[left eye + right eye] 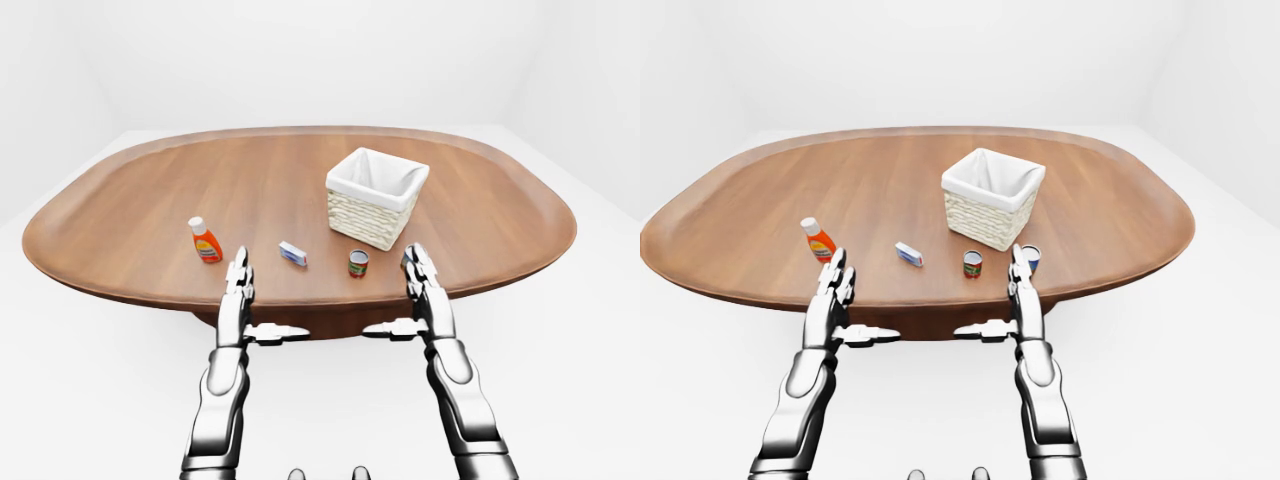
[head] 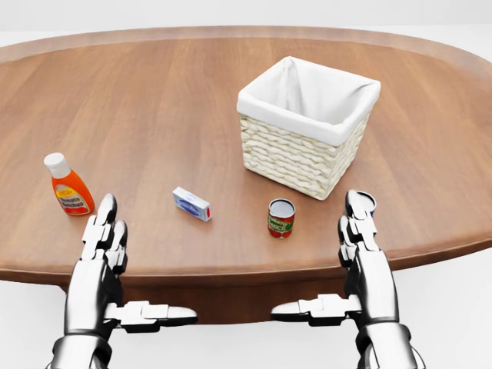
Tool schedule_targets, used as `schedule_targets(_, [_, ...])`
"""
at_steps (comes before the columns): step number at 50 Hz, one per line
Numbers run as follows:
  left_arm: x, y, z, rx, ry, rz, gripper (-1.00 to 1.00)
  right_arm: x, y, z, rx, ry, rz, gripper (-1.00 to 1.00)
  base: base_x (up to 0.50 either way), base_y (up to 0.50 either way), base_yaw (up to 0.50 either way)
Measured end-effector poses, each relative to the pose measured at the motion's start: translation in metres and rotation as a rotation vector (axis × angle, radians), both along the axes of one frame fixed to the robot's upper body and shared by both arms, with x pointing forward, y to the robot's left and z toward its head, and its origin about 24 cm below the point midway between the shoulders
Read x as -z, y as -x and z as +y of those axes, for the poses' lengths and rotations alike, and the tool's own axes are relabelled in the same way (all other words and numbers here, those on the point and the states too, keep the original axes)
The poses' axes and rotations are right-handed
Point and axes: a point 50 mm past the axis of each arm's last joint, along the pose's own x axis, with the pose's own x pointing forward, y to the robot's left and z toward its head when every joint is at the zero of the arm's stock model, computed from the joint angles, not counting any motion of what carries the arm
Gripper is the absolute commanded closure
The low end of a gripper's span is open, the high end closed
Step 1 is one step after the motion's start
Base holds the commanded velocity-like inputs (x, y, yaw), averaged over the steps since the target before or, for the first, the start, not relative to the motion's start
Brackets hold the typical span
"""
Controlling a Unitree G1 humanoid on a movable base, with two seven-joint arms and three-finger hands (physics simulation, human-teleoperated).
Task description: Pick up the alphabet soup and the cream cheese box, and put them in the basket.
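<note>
near the table point(image 2: 192, 100) edge, left hand point(image 2: 104, 238) and right hand point(image 2: 360, 231) hover fully open, empty, flanking tomato sauce can point(image 2: 281, 217) and cream cheese box point(image 2: 191, 204).

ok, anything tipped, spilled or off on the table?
Nothing stands out. The tomato sauce can, orange bottle and basket stand upright, the cream cheese box lies flat, and the soup can sits partly hidden behind the right hand.

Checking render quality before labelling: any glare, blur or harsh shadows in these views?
Head view: sharp, even light, only faint soft shadows beside the basket and tomato sauce can. Left-eye view: wider, table edge bowed, small items tiny but crisp. Right-eye view: a can half hidden behind the right hand.
</note>
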Motion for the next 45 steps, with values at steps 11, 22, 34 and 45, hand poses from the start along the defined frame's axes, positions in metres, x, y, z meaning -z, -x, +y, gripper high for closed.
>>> schedule_targets(11, [-0.022, 0.007, -0.004, 0.003, -0.004, -0.066, -1.0, -0.015, 0.0, -0.004, -0.002, 0.033, -0.032, -1.0, 0.0, 0.0, 0.0])
schedule_targets(22, [-0.075, 0.02, -0.012, 0.025, -0.008, -0.264, -1.0, -0.053, 0.002, -0.005, -0.009, 0.054, -0.176, -1.0, 0.0, 0.0, 0.0])
schedule_targets(34, [-0.13, 0.042, -0.019, 0.044, 0.023, -0.521, -1.0, -0.099, 0.01, -0.004, -0.014, 0.079, -0.374, -1.0, 0.0, 0.0, 0.0])
schedule_targets(45, [-0.161, 0.059, -0.018, 0.05, 0.055, -0.687, -1.0, -0.136, 0.021, -0.002, -0.016, 0.097, -0.55, -1.0, 0.0, 0.0, 0.0])
